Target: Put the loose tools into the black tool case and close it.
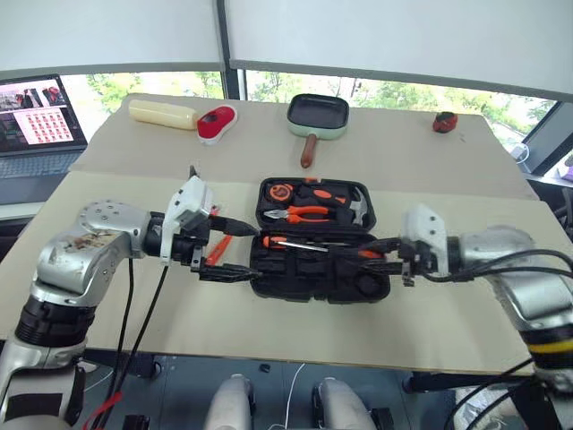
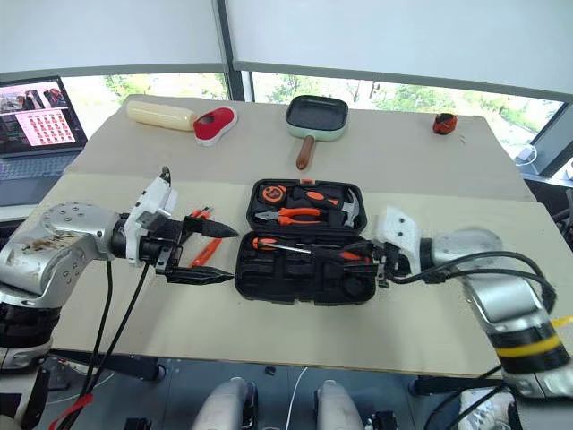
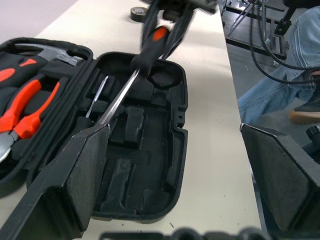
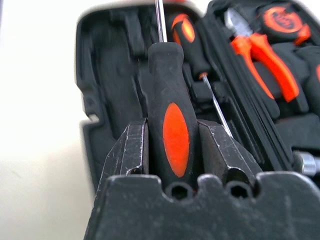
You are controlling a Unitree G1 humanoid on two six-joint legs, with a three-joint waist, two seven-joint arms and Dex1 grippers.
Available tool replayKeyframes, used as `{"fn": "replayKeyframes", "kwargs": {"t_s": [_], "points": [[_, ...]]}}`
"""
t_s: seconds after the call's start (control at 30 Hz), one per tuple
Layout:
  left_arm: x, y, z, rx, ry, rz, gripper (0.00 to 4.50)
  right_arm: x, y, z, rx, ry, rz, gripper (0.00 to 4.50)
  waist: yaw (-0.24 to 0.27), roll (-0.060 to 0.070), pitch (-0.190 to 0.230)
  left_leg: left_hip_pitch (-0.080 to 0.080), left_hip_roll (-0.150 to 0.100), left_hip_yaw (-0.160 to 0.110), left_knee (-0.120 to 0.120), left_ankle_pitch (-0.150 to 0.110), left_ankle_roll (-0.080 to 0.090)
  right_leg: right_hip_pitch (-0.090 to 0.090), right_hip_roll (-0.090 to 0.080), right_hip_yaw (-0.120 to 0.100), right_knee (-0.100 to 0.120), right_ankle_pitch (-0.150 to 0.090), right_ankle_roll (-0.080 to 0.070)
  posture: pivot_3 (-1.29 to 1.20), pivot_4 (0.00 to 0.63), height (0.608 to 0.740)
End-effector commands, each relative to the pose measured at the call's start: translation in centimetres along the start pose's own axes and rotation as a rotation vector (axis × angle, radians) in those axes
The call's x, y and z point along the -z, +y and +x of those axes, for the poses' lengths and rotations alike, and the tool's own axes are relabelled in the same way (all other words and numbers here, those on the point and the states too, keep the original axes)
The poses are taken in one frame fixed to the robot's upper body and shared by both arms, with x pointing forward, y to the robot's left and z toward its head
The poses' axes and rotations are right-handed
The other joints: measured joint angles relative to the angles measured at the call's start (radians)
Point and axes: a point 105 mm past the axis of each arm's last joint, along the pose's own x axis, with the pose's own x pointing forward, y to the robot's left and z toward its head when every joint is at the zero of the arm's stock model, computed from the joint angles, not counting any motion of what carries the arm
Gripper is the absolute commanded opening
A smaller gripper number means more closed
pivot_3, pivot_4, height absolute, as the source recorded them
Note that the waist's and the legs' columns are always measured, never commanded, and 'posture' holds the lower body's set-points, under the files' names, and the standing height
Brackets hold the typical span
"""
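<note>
Fingers of the right gripper (image 4: 172,150) clamp the orange-and-black handle of a long screwdriver (image 4: 172,120), its shaft reaching out over the near half of the black tool case (image 1: 318,269), which lies open on the tabletop (image 1: 430,322). On the opposite side of the case, the left gripper (image 1: 228,251) hangs just beside the near half with its fingers spread wide and nothing between them. Under that gripper, just off the case's edge, an orange tool (image 1: 218,248) lies loose on the tabletop; which tool it is I cannot tell. A second screwdriver (image 4: 192,42) already rests in the case alongside the hinge, with most of the moulded slots in the near half still bare. Beyond the hinge, the far half holds the orange-handled pliers (image 1: 304,213), a hammer (image 1: 358,208) and a round orange-and-black piece. Seen from the left wrist, a small black tape roll (image 3: 138,13) lies on the tabletop beyond the case. Well behind the case sits a green frying pan (image 1: 318,116). By my judgement the job is at an early-to-middle stage: one screwdriver is in, one is being carried over, and the remaining loose pieces and the closing of the lid are still to come.
</note>
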Motion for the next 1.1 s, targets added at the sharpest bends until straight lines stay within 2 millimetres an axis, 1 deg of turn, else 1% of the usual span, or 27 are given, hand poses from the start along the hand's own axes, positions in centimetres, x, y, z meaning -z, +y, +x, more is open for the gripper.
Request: {"fn": "replayKeyframes", "kwargs": {"t_s": [0.03, 0.1, 0.2, 0.27, 0.4, 0.57, 0.73, 0.8, 0.83, 0.9, 0.93, 0.97, 1.0, 1.03, 1.1], "points": [[-0.7, -0.3, 0.0, -0.006, -0.003, 0.064, 4.5, 0.7, -1.6, 0.6, 0.013, 0.038, -0.115, 1.02, 0.0, 0.0, 0.0, 0.0, 0.0, 0.0, 0.0, 0.0, 0.0, 0.0, 0.0, 0.0, 0.0, 0.0, 0.0, 0.0, 0.15, 0.74], [-0.7, -0.2, 0.0, -0.014, -0.007, 0.067, 4.5, 1.2, -2.3, 0.7, 0.02, 0.054, -0.149, 1.02, 0.0, 0.0, 0.0, -0.001, 0.0, 0.0, 0.0, 0.0, 0.0, -0.001, 0.0, 0.0, 0.0, 0.0, 0.0, 0.0, 0.15, 0.74], [-0.7, -0.1, 0.0, -0.02, -0.008, 0.067, 4.5, 1.3, -3.3, 0.9, 0.039, 0.054, -0.168, 1.02, -0.001, 0.0, 0.0, -0.001, 0.0, 0.0, 0.0, 0.0, 0.0, -0.001, 0.0, 0.0, 0.0, 0.0, 0.0, 0.0, 0.15, 0.74], [-0.7, 0.1, 0.0, -0.031, -0.011, 0.07, 4.5, 1.7, -3.5, 1.0, 0.024, 0.061, -0.196, 1.02, -0.004, 0.0, 0.0, -0.001, 0.0, 0.0, -0.001, 0.0, 0.0, -0.002, 0.0, 0.0, 0.0, 0.0, 0.0, 0.0, 0.15, 0.74], [-0.9, 0.1, 0.0, -0.038, -0.015, 0.076, 4.5, 2.0, -3.4, 1.2, 0.012, 0.057, -0.203, 1.02, -0.004, 0.0, 0.0, -0.001, 0.0, 0.0, -0.001, 0.0, 0.0, -0.002, 0.0, 0.0, 0.001, 0.0, 0.0, 0.0, 0.15, 0.74], [-1.1, 0.4, 0.1, -0.043, -0.019, 0.084, 4.5, 2.1, -2.8, 1.5, -0.009, 0.057, -0.231, 1.02, -0.006, 0.001, 0.001, -0.001, 0.0, 0.0, 0.0, 0.0, 0.0, -0.002, 0.0, 0.0, 0.002, 0.0, 0.0, 0.0, 0.15, 0.74], [-1.4, 0.7, 0.2, -0.046, -0.021, 0.09, 4.5, 2.2, -2.6, 1.2, -0.004, 0.063, -0.218, 1.02, -0.006, 0.001, 0.001, -0.001, 0.0, 0.0, 0.0, 0.0, 0.0, -0.002, 0.0, 0.0, 0.002, 0.0, 0.0, 0.0, 0.15, 0.74], [-1.4, 0.7, 0.3, -0.043, -0.022, 0.093, 4.5, 2.0, -2.7, 1.1, 0.003, 0.058, -0.206, 2.03, -0.006, 0.001, 0.001, -0.001, 0.0, 0.0, -0.001, 0.0, 0.0, -0.002, 0.0, 0.0, 0.002, 0.0, 0.0, 0.0, 0.15, 0.74], [-1.5, 0.7, 0.4, -0.042, -0.023, 0.095, 4.5, 1.8, -2.7, 1.1, 0.007, 0.047, -0.201, 2.26, -0.006, 0.001, 0.001, -0.001, 0.0, 0.0, -0.001, 0.0, 0.0, -0.002, 0.0, 0.0, 0.002, 0.0, 0.0, 0.0, 0.15, 0.74], [-1.5, 0.8, 0.5, -0.04, -0.025, 0.096, 4.5, 0.9, -2.9, 1.0, 0.023, 0.011, -0.184, 2.93, -0.006, 0.001, 0.001, -0.001, 0.0, 0.0, -0.001, 0.0, 0.0, -0.002, 0.0, 0.0, 0.002, 0.0, 0.0, 0.0, 0.15, 0.74], [-1.6, 0.8, 0.5, -0.038, -0.025, 0.097, 4.5, 0.1, -2.9, 1.0, 0.032, -0.018, -0.17, 3.37, -0.006, 0.001, 0.001, -0.001, 0.0, 0.0, 0.0, 0.0, 0.0, -0.002, 0.0, 0.0, 0.002, 0.0, 0.0, 0.0, 0.15, 0.74], [-1.6, 0.9, 0.5, -0.038, -0.026, 0.097, 4.5, -0.5, -3.0, 1.1, 0.038, -0.042, -0.155, 3.57, -0.006, 0.001, 0.001, -0.001, 0.0, 0.0, 0.0, 0.0, 0.0, -0.002, 0.0, 0.0, 0.002, 0.0, 0.0, 0.0, 0.15, 0.74], [-1.6, 0.9, 0.5, -0.037, -0.026, 0.098, 4.5, -1.1, -2.9, 1.1, 0.038, -0.065, -0.137, 3.93, -0.006, 0.001, 0.001, -0.001, 0.0, 0.0, 0.0, 0.0, 0.0, -0.002, 0.0, 0.0, 0.002, 0.0, 0.0, 0.0, 0.15, 0.74], [-1.6, 1.0, 0.5, -0.037, -0.025, 0.098, 4.5, -1.4, -2.9, 1.2, 0.037, -0.078, -0.124, 3.93, -0.006, 0.001, 0.001, -0.001, 0.0, 0.0, -0.001, 0.0, 0.0, -0.002, 0.0, 0.0, 0.003, 0.0, 0.0, 0.0, 0.15, 0.74], [-1.6, 1.1, 0.6, -0.036, -0.024, 0.1, 4.5, -1.6, -2.7, 1.5, 0.036, -0.094, -0.095, 3.6, -0.006, 0.001, 0.001, -0.001, 0.0, 0.0, -0.001, 0.0, 0.0, -0.002, 0.001, 0.0, 0.003, 0.0, 0.0, 0.0, 0.15, 0.74]]}}
